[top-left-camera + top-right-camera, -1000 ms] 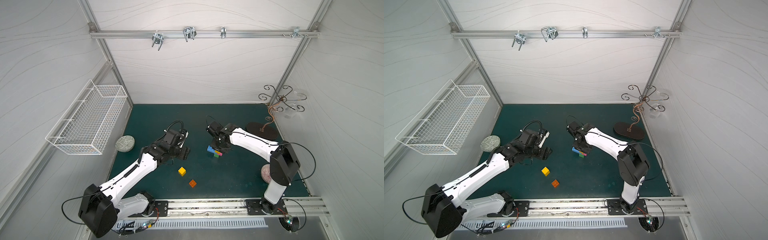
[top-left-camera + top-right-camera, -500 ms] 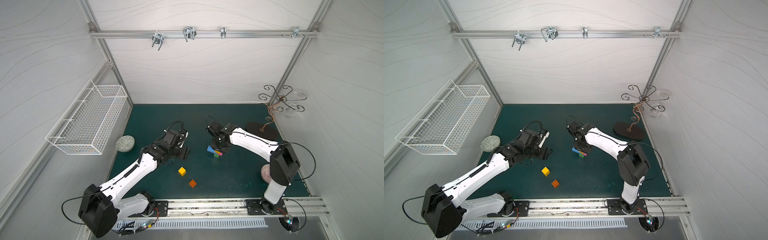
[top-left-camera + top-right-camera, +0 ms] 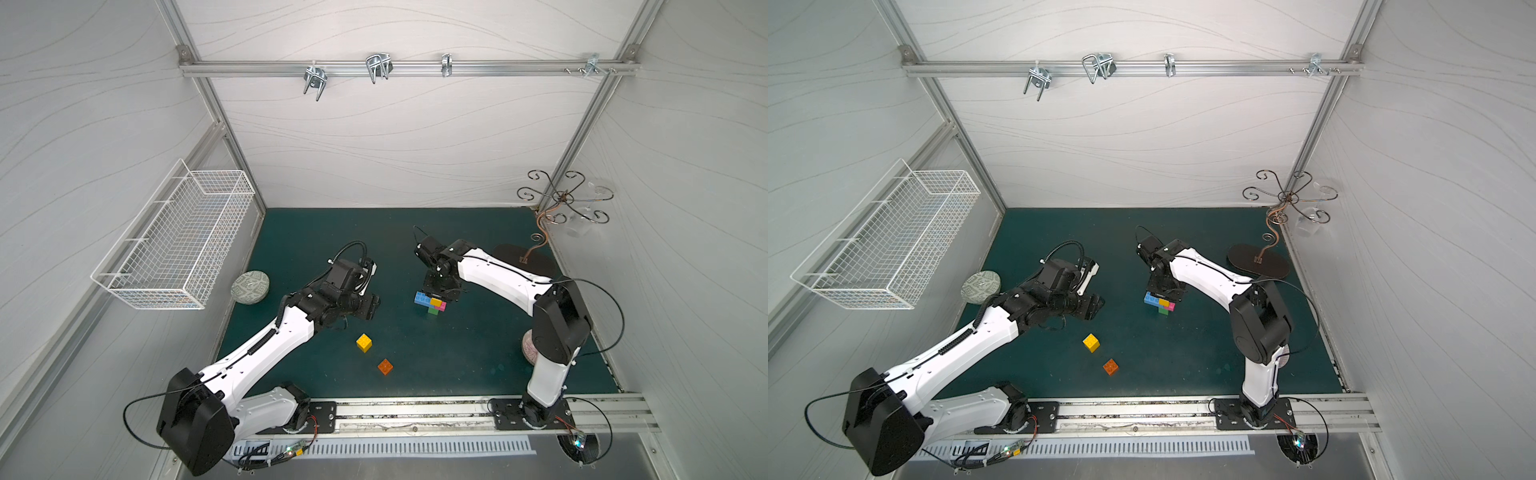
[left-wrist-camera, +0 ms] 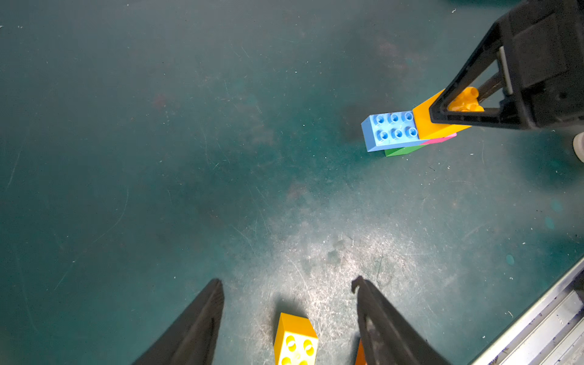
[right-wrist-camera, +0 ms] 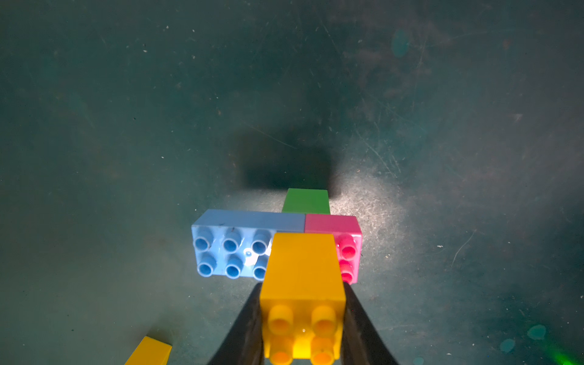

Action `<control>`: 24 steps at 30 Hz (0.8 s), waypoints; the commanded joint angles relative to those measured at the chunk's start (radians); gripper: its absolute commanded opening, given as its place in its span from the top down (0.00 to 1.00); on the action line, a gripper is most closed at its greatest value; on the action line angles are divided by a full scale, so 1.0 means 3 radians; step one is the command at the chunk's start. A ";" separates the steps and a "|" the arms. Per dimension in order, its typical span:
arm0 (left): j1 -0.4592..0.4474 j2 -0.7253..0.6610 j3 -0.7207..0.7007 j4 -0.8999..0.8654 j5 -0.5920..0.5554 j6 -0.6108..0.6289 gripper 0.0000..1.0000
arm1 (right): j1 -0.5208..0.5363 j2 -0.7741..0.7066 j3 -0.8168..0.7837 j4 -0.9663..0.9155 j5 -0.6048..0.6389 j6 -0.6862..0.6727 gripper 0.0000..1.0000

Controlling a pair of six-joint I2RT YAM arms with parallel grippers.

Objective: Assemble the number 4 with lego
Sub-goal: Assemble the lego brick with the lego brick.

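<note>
- The right hand [image 3: 439, 290] is down on the far side of the joined bricks [image 3: 430, 303]: a blue brick [image 3: 422, 298], a joined yellow brick [image 3: 435, 301], a pink brick [image 3: 443, 306] and a green brick [image 3: 434, 312].
- The left hand [image 3: 373, 306] hangs over the green table [image 3: 324, 237], well apart from them.
- A loose yellow brick [image 3: 364, 343] and an orange brick [image 3: 385, 366] lie near each other, not touching.
- A patterned bowl [image 3: 250, 286] sits below a wire basket [image 3: 174, 245].
</note>
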 commanded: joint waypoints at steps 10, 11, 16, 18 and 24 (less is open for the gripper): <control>0.0015 -0.0061 0.0026 0.0072 -0.0011 -0.0013 0.31 | 0.0032 0.0548 -0.0273 -0.0047 -0.0146 -0.0290 1.00; 0.0014 -0.0060 0.0029 0.0079 -0.0011 -0.0012 0.31 | 0.0031 0.0560 -0.0309 -0.0018 -0.0155 -0.0317 1.00; 0.0014 -0.0057 0.0029 0.0078 -0.0011 -0.0012 0.31 | 0.0033 0.0573 -0.0379 0.0091 -0.0226 -0.0552 1.00; 0.0017 -0.0057 0.0026 0.0077 -0.0011 -0.0012 0.31 | 0.0028 0.0590 -0.0376 0.0130 -0.0289 -0.0686 1.00; 0.0018 -0.0057 0.0025 0.0082 -0.0011 -0.0007 0.31 | 0.0003 0.0757 -0.0221 -0.0007 -0.0354 -0.1005 1.00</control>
